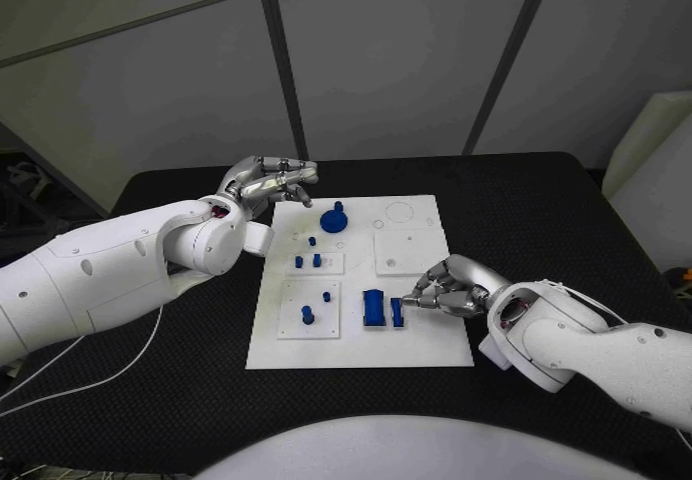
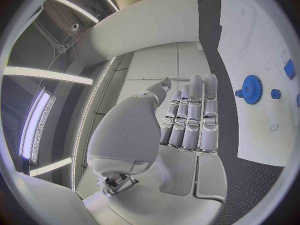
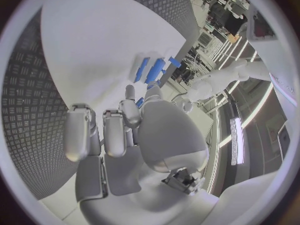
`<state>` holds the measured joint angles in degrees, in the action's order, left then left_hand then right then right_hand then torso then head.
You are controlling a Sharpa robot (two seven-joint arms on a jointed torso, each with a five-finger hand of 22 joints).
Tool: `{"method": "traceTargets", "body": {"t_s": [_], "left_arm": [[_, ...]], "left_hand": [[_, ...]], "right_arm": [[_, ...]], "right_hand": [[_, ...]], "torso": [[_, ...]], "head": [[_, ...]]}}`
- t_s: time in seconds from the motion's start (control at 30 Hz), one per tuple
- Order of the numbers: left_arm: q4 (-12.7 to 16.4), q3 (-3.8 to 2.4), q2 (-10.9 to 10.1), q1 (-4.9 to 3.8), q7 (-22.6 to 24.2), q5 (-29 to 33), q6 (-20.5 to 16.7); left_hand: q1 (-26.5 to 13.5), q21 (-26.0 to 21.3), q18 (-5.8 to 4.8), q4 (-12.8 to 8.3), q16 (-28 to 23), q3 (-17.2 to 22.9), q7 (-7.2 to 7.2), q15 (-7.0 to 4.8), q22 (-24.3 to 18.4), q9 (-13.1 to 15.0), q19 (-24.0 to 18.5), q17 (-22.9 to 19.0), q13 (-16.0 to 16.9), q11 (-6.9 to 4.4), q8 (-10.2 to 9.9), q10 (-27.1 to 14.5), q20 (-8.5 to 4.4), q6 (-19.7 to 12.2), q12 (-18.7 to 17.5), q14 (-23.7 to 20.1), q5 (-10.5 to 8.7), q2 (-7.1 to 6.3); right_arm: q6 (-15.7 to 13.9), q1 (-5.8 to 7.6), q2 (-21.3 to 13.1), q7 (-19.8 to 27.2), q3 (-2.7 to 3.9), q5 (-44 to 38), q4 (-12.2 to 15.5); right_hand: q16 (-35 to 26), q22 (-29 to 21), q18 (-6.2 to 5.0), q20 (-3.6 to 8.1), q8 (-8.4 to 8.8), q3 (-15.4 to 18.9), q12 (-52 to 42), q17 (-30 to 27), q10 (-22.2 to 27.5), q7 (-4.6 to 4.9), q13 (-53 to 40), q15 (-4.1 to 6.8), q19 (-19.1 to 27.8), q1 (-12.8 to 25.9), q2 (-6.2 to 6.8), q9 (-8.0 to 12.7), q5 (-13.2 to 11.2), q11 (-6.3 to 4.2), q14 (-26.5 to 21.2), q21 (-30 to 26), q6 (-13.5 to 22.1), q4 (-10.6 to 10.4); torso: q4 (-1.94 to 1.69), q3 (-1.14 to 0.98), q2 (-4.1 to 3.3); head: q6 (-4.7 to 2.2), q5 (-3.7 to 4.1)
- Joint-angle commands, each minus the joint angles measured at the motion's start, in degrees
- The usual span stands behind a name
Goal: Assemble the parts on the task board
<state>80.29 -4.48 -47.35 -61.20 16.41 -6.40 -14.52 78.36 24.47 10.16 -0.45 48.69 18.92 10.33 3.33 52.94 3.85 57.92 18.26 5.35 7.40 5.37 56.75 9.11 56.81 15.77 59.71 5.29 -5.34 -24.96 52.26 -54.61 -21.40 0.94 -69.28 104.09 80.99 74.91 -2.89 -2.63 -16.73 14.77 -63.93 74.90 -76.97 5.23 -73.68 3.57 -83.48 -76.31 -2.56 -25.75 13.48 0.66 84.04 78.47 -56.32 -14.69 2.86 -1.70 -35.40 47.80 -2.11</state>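
The white task board (image 1: 361, 345) lies mid-table. On it are a blue gear (image 1: 333, 220), small blue pegs (image 1: 309, 260) and two upright blue blocks (image 1: 382, 308). My right hand (image 1: 450, 285) rests over the board's right side with its fingers curled, fingertips just right of the blocks. In the right wrist view a sliver of a small blue part (image 3: 139, 103) shows between its thumb and a finger, with the blocks (image 3: 150, 70) beyond. My left hand (image 1: 270, 182) hovers off the board's far left corner, fingers (image 2: 190, 115) straight and side by side, holding nothing; the gear (image 2: 252, 89) lies beside it.
Raised white tiles (image 1: 407, 250) and round recesses (image 1: 400, 212) mark the board's right half. Black table (image 1: 548, 220) surrounds the board. A thin white cable (image 1: 87, 375) trails at the near left.
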Motion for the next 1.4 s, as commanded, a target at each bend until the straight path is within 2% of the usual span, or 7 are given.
{"method": "traceTargets", "body": {"t_s": [0.03,0.27,0.9,0.93,1.33,1.37,1.4], "left_arm": [[-0.23,0.12,-0.03,0.18,0.5,-0.18,0.71],[-2.26,0.27,0.83,0.55,1.64,1.55,0.5],[-15.45,0.25,8.68,0.97,9.58,11.12,-8.72],[-15.04,0.28,8.43,0.98,6.38,8.5,-5.45],[-6.73,1.69,6.49,1.0,8.73,7.79,-13.57],[-5.29,1.94,6.15,1.0,9.14,7.67,-14.98],[-2.92,2.34,5.6,1.01,9.81,7.47,-17.29]], "left_hand": [[-0.81,-1.18,0.12,0.07,-1.43,-0.84,0.06,0.13,-0.68,-0.01,-1.22,-0.89,-0.11,0.08,0.38,-0.74,0.15,-0.07,0.61,-1.33,0.11,0.23],[-1.37,-13.86,-0.3,1.22,-15.64,-3.88,0.16,2.55,-9.79,0.02,-13.57,-7.22,-0.79,0.75,0.82,-0.2,3.12,-0.09,1.04,-5.81,-0.06,0.7],[-0.08,-20.89,0.32,2.49,-43.57,-11.44,-1.87,5.58,-31.16,-0.17,-19.52,-14.53,-1.8,1.42,-1.69,0.16,7.44,-1.43,-11.71,-7.55,0.02,3.27],[-23.57,-24.47,-3.05,0.45,-48.69,-13.5,-4.31,2.98,-37.49,-3.85,-30.85,-18.26,-5.35,-1.29,-5.37,-16.69,2.43,-17.83,-15.77,-22.94,-5.29,5.34],[-42.37,-24.47,-4.33,0.45,-48.69,-18.92,-10.33,0.73,-42.98,-3.85,-40.27,-18.26,-5.35,-3.35,-5.37,-30.59,-1.52,-31.37,-15.77,-35.73,-5.29,5.34],[-43.77,-24.47,-4.33,0.45,-48.69,-18.92,-10.33,-3.33,-43.37,-3.85,-40.97,-18.26,-5.35,-7.4,-5.37,-31.61,-1.81,-32.36,-15.77,-36.66,-5.29,5.34],[-45.85,-24.47,-10.16,0.45,-48.69,-18.92,-10.33,-3.33,-43.95,-3.85,-42.0,-18.26,-5.35,-7.4,-5.37,-33.13,-2.24,-33.81,-15.77,-38.04,-5.29,5.34]], "right_arm": [[-2.66,1.29,0.2,17.36,0.42,23.96,-3.25],[-2.04,4.72,3.22,29.89,0.76,44.22,-14.33],[5.71,7.3,20.87,41.04,0.99,52.07,-42.34],[2.91,7.21,20.49,37.51,0.93,50.06,-41.74],[-3.73,7.42,17.31,41.63,0.37,55.84,-33.43],[-4.89,7.45,16.76,42.34,0.27,56.85,-31.99],[-6.77,7.51,15.85,43.51,0.11,58.49,-29.63]], "right_hand": [[-2.36,-0.33,-1.26,-0.36,0.99,-0.28,4.16,0.82,2.65,0.47,2.53,-0.55,1.64,-2.18,0.06,0.49,0.31,0.46,2.36,-3.3,1.0,1.3],[-31.57,-29.95,-7.34,-1.84,4.7,-1.28,30.81,-26.18,16.37,2.18,22.38,-2.16,16.92,-8.34,-2.18,2.72,-0.94,2.17,-7.31,-35.59,2.6,3.72],[-77.51,-60.84,-7.75,-10.38,13.15,-3.33,60.13,-60.07,14.45,3.98,65.46,-10.43,25.8,-15.71,-3.11,16.25,-4.48,7.84,-24.6,-73.82,1.44,3.29],[-80.99,-64.67,-3.98,-6.36,16.73,-6.64,63.93,-64.01,33.19,1.46,67.5,-8.36,43.18,11.66,-1.61,18.85,-6.92,5.08,-42.16,-78.47,17.87,6.66],[-80.99,-68.76,-2.37,-3.41,16.73,-9.55,63.93,-68.55,48.19,-0.96,73.68,-3.57,56.78,33.94,2.56,21.62,-9.32,3.35,-56.73,-78.47,31.07,9.57],[-80.99,-68.92,-2.38,-3.25,16.73,-9.69,63.93,-68.73,48.96,-1.08,73.68,-3.57,57.49,35.08,2.56,21.72,-9.42,-0.66,-57.46,-78.47,31.75,9.71],[-80.99,-69.29,-2.39,-2.88,16.73,-10.0,63.93,-69.1,50.69,-5.23,73.68,-3.57,59.09,37.63,2.56,25.75,-13.48,-0.66,-59.11,-78.47,33.27,10.02]], "torso": [[0.05,-0.17,0.87],[-0.11,0.54,2.3],[1.39,0.87,4.2],[1.37,0.94,4.16],[-1.7,1.49,4.21],[-2.01,1.55,4.21],[-2.38,1.61,4.22]], "head": [[-0.53,0.05],[-2.28,0.7],[-8.57,1.79],[-8.18,1.81],[-11.99,2.03],[-12.37,2.05],[-12.82,2.07]]}}
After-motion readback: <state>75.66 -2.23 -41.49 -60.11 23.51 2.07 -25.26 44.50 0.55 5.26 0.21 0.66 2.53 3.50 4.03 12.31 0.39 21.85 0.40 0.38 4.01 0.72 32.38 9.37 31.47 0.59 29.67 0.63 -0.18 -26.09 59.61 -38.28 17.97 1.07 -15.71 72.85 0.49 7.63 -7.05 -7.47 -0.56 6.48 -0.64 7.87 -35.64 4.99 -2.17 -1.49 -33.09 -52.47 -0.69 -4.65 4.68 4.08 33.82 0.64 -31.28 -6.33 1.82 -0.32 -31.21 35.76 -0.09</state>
